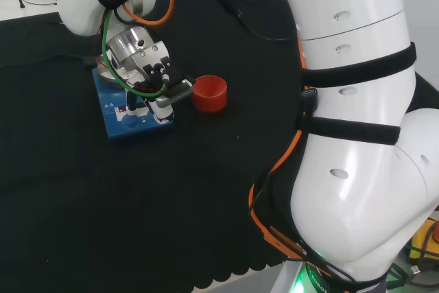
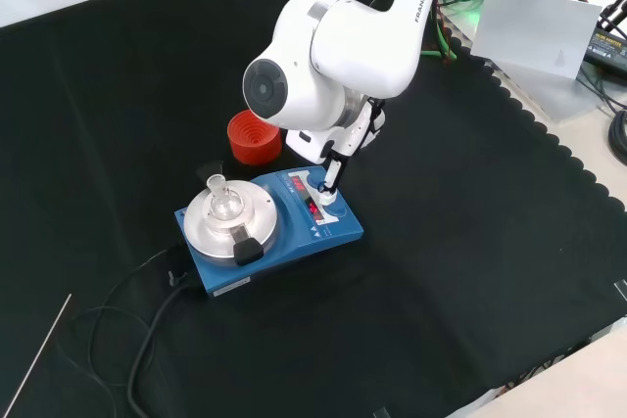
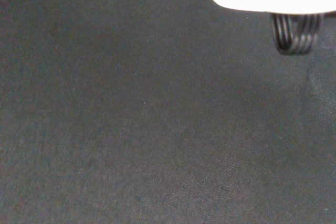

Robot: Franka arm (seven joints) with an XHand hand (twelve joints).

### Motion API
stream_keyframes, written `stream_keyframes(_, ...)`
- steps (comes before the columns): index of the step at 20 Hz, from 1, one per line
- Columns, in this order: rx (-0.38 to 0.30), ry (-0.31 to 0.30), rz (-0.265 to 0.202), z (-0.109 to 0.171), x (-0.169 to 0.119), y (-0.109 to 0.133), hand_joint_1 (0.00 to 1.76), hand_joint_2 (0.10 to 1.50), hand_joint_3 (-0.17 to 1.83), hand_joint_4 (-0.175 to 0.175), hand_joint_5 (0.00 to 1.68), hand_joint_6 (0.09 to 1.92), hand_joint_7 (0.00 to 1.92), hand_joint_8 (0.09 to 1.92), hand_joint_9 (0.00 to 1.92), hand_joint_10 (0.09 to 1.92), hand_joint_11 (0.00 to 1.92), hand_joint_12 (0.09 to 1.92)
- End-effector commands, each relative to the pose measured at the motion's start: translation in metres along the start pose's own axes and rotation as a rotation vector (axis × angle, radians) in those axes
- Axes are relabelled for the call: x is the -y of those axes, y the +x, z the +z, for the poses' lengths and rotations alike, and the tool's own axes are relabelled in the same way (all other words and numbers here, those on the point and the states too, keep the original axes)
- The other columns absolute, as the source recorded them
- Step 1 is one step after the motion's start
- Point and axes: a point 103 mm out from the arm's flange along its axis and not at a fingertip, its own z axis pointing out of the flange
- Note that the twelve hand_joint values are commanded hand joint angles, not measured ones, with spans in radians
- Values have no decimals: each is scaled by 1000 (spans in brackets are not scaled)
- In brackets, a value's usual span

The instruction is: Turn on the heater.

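The blue box-shaped heater with a round silver top plate [image 2: 269,227] sits near the middle of the black-cloth-covered bench [image 2: 470,271] in the front view, its control panel facing the arm's side and its black power cord [image 2: 147,330] trailing off toward the near left edge. A small clear glass flask [image 2: 223,201] stands upright on the plate, so the heater seems set up ready for use, with the controls turned where the arm can reach them. The black and white hand [image 1: 156,79] hangs just over the panel end of the heater; in the front view the dark fingers slant down at the panel, right above the strip with the red display, which fits a pressing move on a switch rather than a grasp. It holds nothing, and two fingers reach for the panel; whether the tips already touch the panel I cannot tell. A red ribbed plastic ring [image 1: 209,93] lies on the cloth just beside the heater, apart from it and unused. The cloth is matte, slightly wrinkled, with a scalloped edge along the right; beyond it the room shows a pale floor, cables and a grey box at the front view's upper right.
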Motion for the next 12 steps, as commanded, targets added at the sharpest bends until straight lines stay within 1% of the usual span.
stream_keyframes(1, -7, -31, -5, -7, 10, -3, 1649, 425, 1436, -38, 372, 112, 1822, 1902, 1920, 1577, 1804, 1529)
stream_keyframes(6, -10, -80, -7, -33, 30, -2, 1649, 425, 1436, -38, 375, 110, 1823, 1902, 1920, 1576, 1804, 1528)
stream_keyframes(12, -25, -114, -11, -46, 46, -5, 1648, 425, 1436, -38, 381, 109, 1823, 1901, 1920, 1575, 1803, 1528)
